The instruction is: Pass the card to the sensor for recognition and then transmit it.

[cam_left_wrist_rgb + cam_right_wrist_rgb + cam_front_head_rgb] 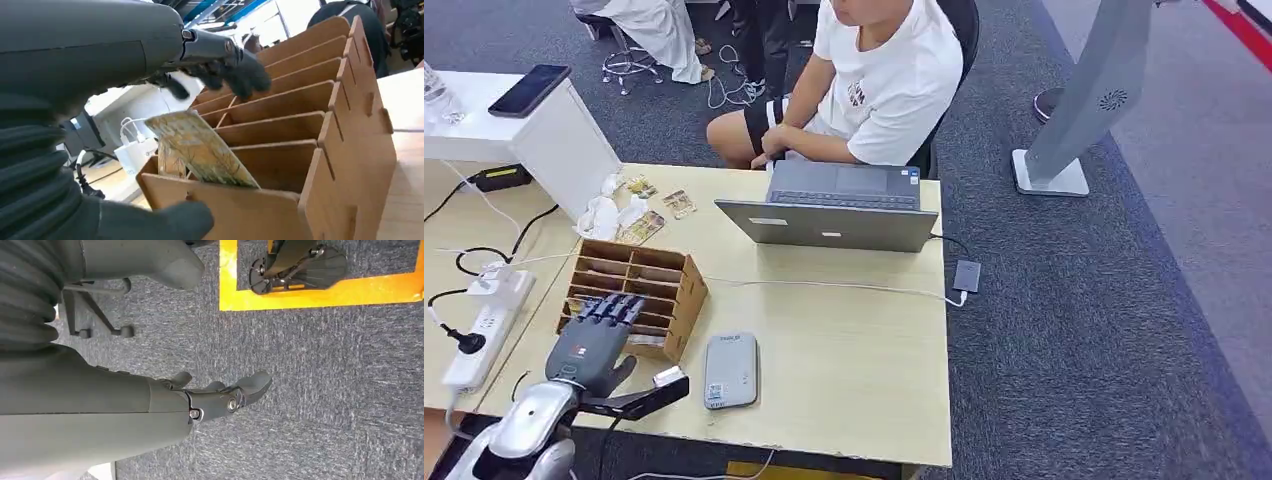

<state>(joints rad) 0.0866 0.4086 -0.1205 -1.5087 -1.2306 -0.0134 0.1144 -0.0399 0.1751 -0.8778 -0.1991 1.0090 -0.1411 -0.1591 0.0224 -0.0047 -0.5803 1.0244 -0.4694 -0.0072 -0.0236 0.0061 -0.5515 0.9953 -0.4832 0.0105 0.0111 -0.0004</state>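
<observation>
We see left hand [594, 335] open, empty over brown slotted wooden card rack [674, 290]; patterned card [200, 150] not gripped yet, grey flat sensor [731, 370] scan + handover left

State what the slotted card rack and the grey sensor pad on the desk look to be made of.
Card rack: thin unfinished wood or fibreboard, matte brown, with flat cut panels slotted together by tabs. Sensor pad: probably moulded plastic, smooth light grey with rounded corners; its material is less certain at this distance.

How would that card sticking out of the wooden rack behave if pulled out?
The card looks thin and flat, so probably light and slightly bendy. Its printed face may be slick. Leaning loosely in the wooden rack, it should slide out easily.
</observation>
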